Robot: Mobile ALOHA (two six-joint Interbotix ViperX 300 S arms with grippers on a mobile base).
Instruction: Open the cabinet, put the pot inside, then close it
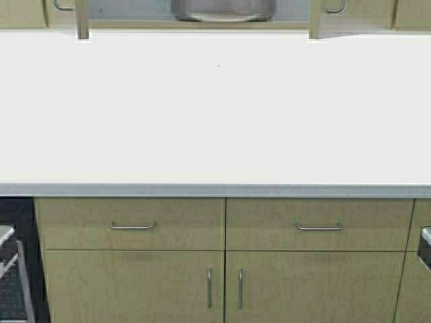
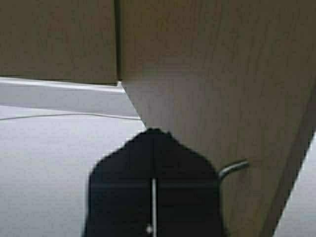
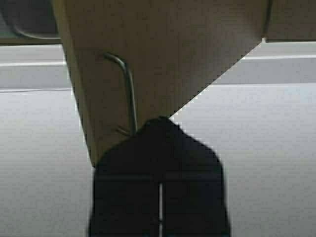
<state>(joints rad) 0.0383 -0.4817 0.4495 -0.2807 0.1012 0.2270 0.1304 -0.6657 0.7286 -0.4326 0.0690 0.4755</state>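
Note:
The grey pot (image 1: 222, 10) sits inside the wall cabinet at the top centre of the high view. Both cabinet doors stand open: the left door (image 1: 82, 20) and the right door (image 1: 314, 20) show edge-on. Small parts of my arms show at the left and right edges of the high view. My left gripper (image 2: 155, 132) is shut and empty, its tip clear of the left door's face (image 2: 222, 74), beside the silver handle (image 2: 234, 168). My right gripper (image 3: 160, 121) is shut and empty, its tip clear of the right door (image 3: 173, 44), next to its bar handle (image 3: 127, 84).
A wide white countertop (image 1: 215, 114) runs under the wall cabinet. Below it is a base cabinet with two drawers (image 1: 131, 224) and double doors (image 1: 135, 286). A dark oven front (image 1: 13, 269) is at the lower left.

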